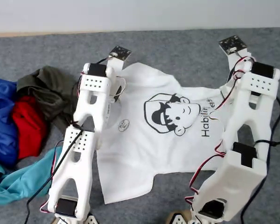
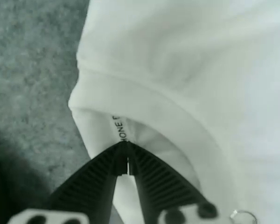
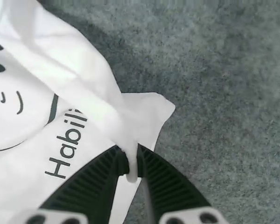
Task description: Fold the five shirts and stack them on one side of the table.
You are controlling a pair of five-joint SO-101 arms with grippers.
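White T-shirt [image 1: 140, 149]: lies spread on the grey tabletop [image 1: 177, 51] between the two arms, front side up. Its cartoon print [image 1: 170, 113] and lettering are exposed. The neck opening lies toward the left arm [image 1: 84, 154] and the hem toward the right arm [image 1: 245, 140]. One sleeve points to the far edge and the other to the near edge.
Left gripper [image 2: 123, 154]: sits at the shirt's neck. Its black ribbed fingers [image 2: 95, 175] are drawn together, pinching white cloth just inside the neckband [image 2: 144, 100], beside the sewn-in label.
Right gripper [image 3: 129, 156]: sits at the hem side, next to the lettering. Its fingers [image 3: 95, 179] are clamped on a raised fold of the shirt's edge, and a corner of the cloth lies flat on the tabletop just beyond.
Unfolded pile: sits at the tabletop's left side, just beside the left arm and apart from the white T-shirt.
Pile contents: the olive shirt [image 1: 46, 88] is farthest and the red shirt [image 1: 28, 123] is in the middle. The blue shirt [image 1: 2, 116] is at the outer edge and the teal shirt [image 1: 23, 179] is nearest, all crumpled and touching.
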